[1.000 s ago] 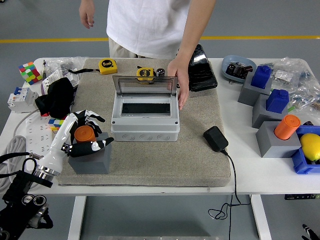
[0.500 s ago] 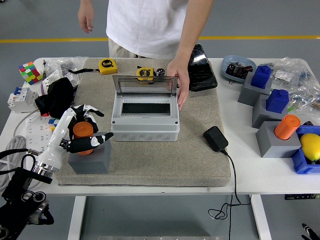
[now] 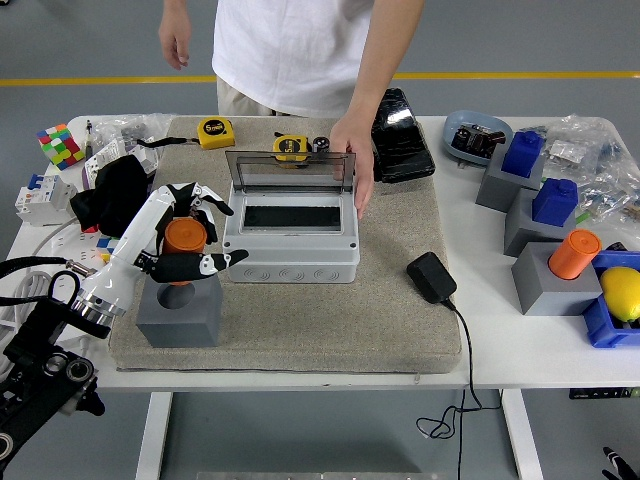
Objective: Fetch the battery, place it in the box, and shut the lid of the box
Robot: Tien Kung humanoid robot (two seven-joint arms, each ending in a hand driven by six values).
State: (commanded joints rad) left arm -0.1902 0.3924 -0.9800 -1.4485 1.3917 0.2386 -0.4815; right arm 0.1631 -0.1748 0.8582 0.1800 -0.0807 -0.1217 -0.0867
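My left hand (image 3: pixel 189 233) is shut on an orange cylindrical battery (image 3: pixel 185 240), held lifted above the grey block holder (image 3: pixel 180 312) on the mat's left. The grey box (image 3: pixel 290 240) stands at the mat's centre, its clear lid (image 3: pixel 289 171) raised upright at the back. A person's hand (image 3: pixel 358 160) rests on the lid's right edge and holds it up. The battery is left of the box's front corner. My right hand's fingertips show at the bottom right corner.
Two yellow tape measures (image 3: pixel 215 131) lie behind the box. A black adapter (image 3: pixel 431 277) with cable sits right of it. Grey blocks with blue and orange parts (image 3: pixel 560 270) crowd the right side. A black cloth (image 3: pixel 115 192) and cube (image 3: pixel 61 145) lie left.
My left hand has lifted the orange battery out of the grey block and carried it up and to the right, toward the box. The person's hand stays on the lid.
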